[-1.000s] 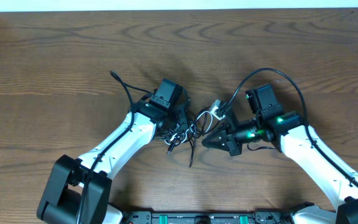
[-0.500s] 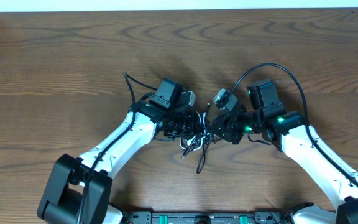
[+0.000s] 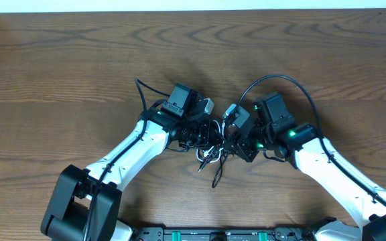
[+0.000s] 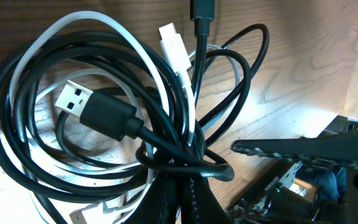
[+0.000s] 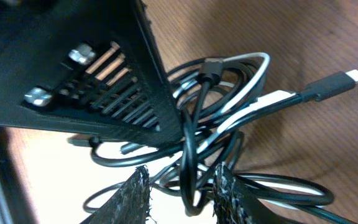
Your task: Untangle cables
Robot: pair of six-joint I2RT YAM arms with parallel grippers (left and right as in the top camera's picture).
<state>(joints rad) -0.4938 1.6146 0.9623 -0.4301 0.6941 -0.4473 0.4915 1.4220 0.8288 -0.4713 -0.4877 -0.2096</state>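
The cables (image 3: 213,157) are a knot of black cords and one white cord held just above the table between my two grippers. In the left wrist view the cables (image 4: 98,112) show a black USB plug and a white plug (image 4: 171,40). My left gripper (image 4: 188,186) is shut on a black loop at the bottom of the knot. Seen from overhead, the left gripper (image 3: 205,136) is at the bundle's left side. My right gripper (image 5: 182,193) stands open, a black loop (image 5: 191,180) hanging between its fingers. The right gripper (image 3: 228,142) is close against the bundle's right side.
A loose black cable end (image 3: 216,177) trails from the knot toward the front edge. Thick black arm wires (image 3: 280,79) arc behind each wrist. The left gripper's body (image 5: 86,62) fills the upper left of the right wrist view, very near my right fingers.
My right gripper has turned at the bundle and gone from shut to open around a black loop. The left gripper, still shut, has shifted the knot slightly right.
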